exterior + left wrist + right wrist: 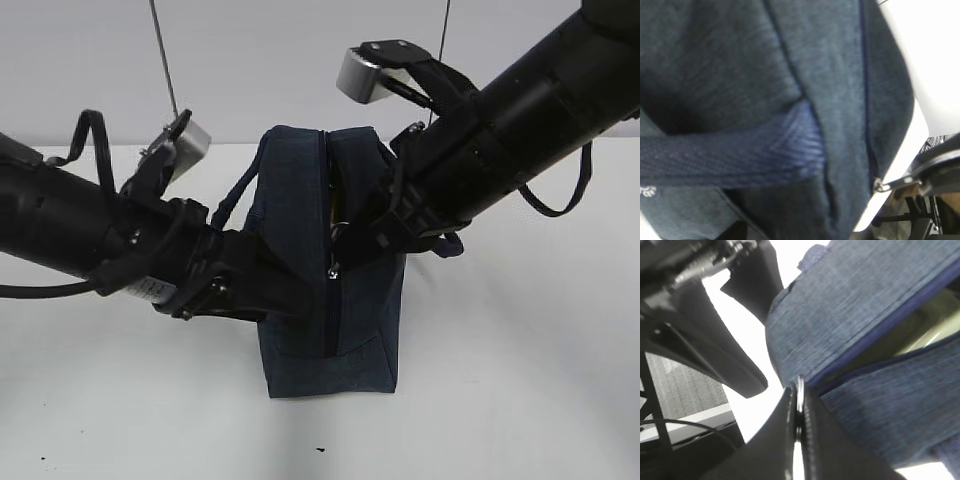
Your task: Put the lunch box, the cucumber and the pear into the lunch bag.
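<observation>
The lunch bag (330,265) stands upright in the middle of the exterior view on the white table (520,400), both arms pressed in on it. Through the partly open zip the right wrist view shows something pale and yellowish inside, at the right of the frame; I cannot tell which item it is. No lunch box, cucumber or pear lies on the table in view, so the loading looks done or nearly so, and what remains seems to be the zipper.

The right gripper (799,412) has its dark fingers pinched together on the silver ring pull (800,385) at the lower centre of its own view. The left gripper (255,290) sits against the bag's left side, low in the exterior view; whether it grips fabric I cannot tell.

The bag is soft, dark navy woven cloth, boxy, with a ribbed webbing handle (730,155) crossing the left wrist view
</observation>
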`<state>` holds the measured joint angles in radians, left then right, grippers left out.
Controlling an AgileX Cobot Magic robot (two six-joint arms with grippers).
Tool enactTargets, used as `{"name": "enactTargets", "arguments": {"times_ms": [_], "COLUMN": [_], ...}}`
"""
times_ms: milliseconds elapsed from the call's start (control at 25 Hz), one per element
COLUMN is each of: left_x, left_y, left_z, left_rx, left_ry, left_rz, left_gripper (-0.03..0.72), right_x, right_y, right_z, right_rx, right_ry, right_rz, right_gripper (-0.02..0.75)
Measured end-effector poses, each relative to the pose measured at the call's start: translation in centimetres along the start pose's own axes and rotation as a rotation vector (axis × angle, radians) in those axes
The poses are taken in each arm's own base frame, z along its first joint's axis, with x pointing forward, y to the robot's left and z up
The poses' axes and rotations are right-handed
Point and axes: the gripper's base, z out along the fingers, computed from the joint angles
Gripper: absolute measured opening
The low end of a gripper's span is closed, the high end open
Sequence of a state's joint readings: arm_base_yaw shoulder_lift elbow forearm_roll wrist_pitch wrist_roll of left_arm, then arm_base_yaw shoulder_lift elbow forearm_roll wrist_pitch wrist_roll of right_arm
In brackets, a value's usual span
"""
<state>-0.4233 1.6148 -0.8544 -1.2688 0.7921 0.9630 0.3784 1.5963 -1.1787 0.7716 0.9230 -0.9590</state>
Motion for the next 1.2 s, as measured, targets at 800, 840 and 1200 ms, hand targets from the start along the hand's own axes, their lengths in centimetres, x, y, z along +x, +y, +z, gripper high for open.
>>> {"name": "enactTargets", "arguments": {"times_ms": [800,840,1200], "left_x": [-0.3,-0.4,-0.4], "left_y": [0.9,0.9,0.9], "left_z": [0.4,0.4,0.4], "left_rx": [-0.045,-0.048,-0.050], "left_ry": [-0.038,-0.041,-0.044], "left_rz": [-0.035,-0.036,-0.038], "left_gripper": [0.300,0.297,0.262], "right_x": [-2.3,-2.3,-3.4], "right_y": [-0.6,-0.6,-1.7], "right_z": [-1.2,-1.1,-0.4], "right_rx": [0.079,0.079,0.085], "right_ry": [-0.094,-0.094,-0.101], "right_rz": [-0.039,-0.039,-0.037], "right_gripper": [0.006,0.006,0.006]}}
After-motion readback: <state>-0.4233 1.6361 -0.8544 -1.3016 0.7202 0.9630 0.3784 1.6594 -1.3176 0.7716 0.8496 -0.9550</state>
